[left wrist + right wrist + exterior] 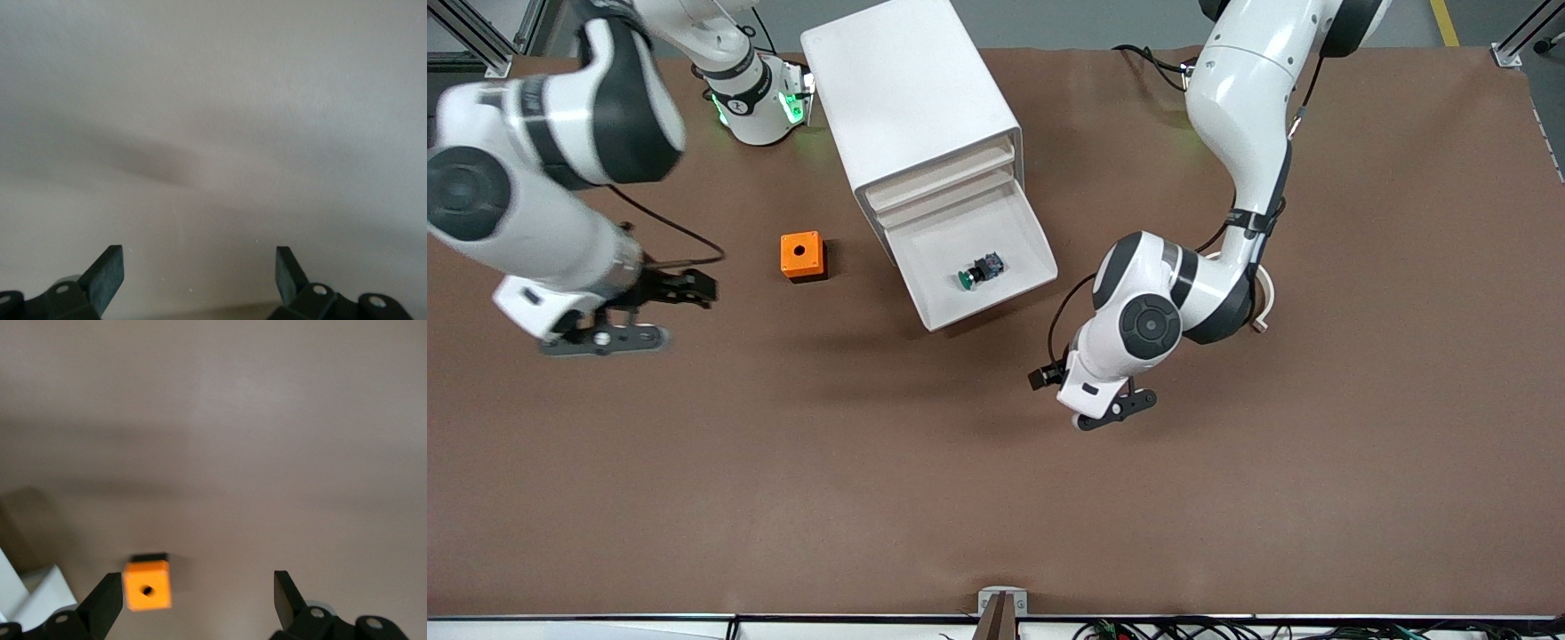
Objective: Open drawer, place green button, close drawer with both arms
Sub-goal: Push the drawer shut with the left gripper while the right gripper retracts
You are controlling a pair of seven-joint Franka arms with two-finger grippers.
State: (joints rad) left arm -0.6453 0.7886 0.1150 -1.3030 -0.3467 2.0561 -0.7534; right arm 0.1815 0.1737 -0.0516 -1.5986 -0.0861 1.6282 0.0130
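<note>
The white cabinet stands near the robots' bases. Its lowest drawer is pulled out toward the front camera. The green-capped button lies on its side in that drawer. My left gripper hangs over bare table, near the drawer's front corner at the left arm's end. In the left wrist view it is open and empty, with only table below. My right gripper hangs over the table beside the orange box, toward the right arm's end. In the right wrist view it is open and empty.
The orange box with a hole also shows in the right wrist view, with a white corner of the cabinet beside it. A pale curved piece lies partly hidden under the left arm. Brown table surface stretches toward the front camera.
</note>
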